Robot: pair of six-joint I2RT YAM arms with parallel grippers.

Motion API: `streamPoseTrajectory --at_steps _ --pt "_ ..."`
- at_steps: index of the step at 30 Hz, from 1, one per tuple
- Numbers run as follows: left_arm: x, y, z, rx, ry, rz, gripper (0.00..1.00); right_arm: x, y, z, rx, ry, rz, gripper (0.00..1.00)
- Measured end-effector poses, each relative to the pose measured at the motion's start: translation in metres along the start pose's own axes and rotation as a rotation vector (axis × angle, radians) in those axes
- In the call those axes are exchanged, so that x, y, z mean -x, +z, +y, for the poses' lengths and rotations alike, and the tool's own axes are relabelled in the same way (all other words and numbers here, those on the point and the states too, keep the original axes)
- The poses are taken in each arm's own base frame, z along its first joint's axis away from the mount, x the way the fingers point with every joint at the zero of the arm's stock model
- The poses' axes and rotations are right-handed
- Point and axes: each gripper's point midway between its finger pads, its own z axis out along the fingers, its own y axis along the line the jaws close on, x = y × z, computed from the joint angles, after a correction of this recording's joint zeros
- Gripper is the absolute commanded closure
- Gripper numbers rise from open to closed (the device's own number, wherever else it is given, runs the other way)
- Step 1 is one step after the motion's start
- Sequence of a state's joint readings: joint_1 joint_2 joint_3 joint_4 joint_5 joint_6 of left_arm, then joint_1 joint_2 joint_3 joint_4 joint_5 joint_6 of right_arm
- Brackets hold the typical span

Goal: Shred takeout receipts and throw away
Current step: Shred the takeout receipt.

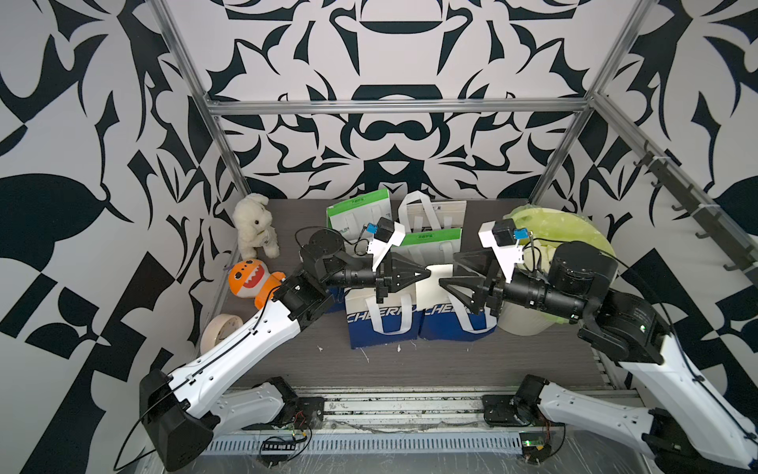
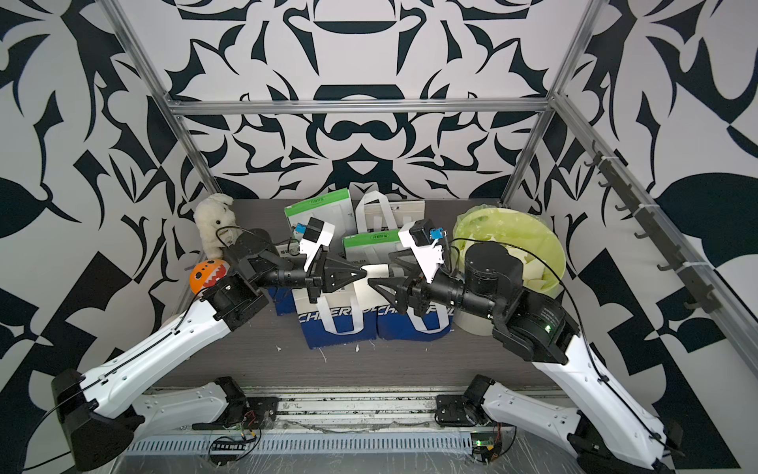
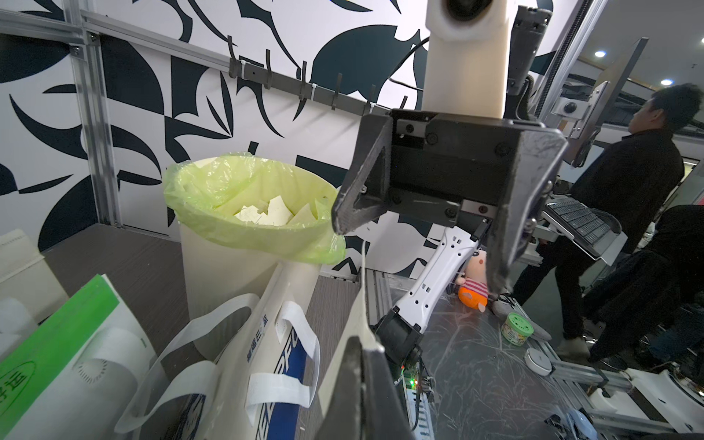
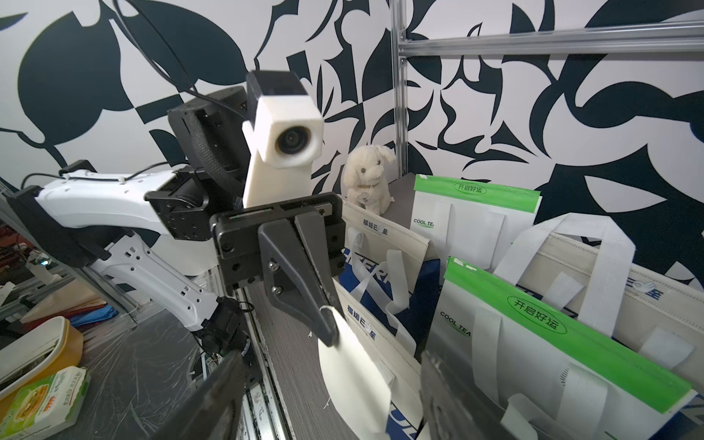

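Receipt [image 1: 434, 292] hangs pinched in left hand [image 1: 425, 274], right hand [image 1: 448, 270] wide open just beside.

Walls [image 1: 389, 143] are showing white with a bold dark navy-black leaf-like pattern. Table [image 1: 410, 365] is showing dark grey wood grain. Receipt [image 1: 434, 283] is reading plain cream-white, no print. Front bags [image 1: 359, 328] are showing white over blue with white letters and white handles; rear bags [image 1: 430, 236] are showing white with a green top band. Bin [image 1: 521, 324] is showing cream, its liner [image 1: 574, 230] translucent yellow-green, paper pieces [image 3: 266, 217] pale cream. Plush animal [image 1: 254, 225] is showing cream-white; orange plush [image 1: 250, 281] is showing white zigzag teeth. Tape roll [image 1: 219, 328] is looking beige. Arms [image 1: 246, 344] are showing white shells with black joints; left gripper [image 1: 424, 274] and right gripper [image 1: 448, 269] are showing black.
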State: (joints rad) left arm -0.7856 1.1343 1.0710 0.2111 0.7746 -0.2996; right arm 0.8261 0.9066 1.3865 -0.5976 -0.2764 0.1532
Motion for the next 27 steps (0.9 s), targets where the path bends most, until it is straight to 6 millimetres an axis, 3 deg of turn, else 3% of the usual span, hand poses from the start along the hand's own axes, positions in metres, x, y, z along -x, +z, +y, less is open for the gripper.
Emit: streamPoseTrajectory --at_steps 7,13,17,18,21,27 --pt "0.003 -0.002 -0.003 -0.002 0.009 -0.007 1.00 -0.012 0.012 0.003 0.039 0.015 0.044 0.79" --pt "0.002 -0.002 -0.003 0.000 0.004 -0.003 1.00 -0.010 0.012 0.008 0.069 0.018 0.034 1.00" --pt "0.001 -0.002 -0.003 0.001 0.004 0.000 1.00 -0.010 0.012 0.008 0.075 0.020 0.027 1.00" --pt "0.001 -0.002 -0.003 0.001 0.006 0.000 0.95 -0.010 0.013 0.008 0.075 0.023 0.027 1.00" --pt "0.001 -0.003 -0.002 0.009 0.019 -0.002 0.60 -0.012 0.013 0.007 0.070 0.030 0.029 1.00" --pt "0.004 -0.005 -0.001 0.030 0.049 -0.011 0.60 -0.017 0.016 0.003 0.054 0.038 0.039 1.00"
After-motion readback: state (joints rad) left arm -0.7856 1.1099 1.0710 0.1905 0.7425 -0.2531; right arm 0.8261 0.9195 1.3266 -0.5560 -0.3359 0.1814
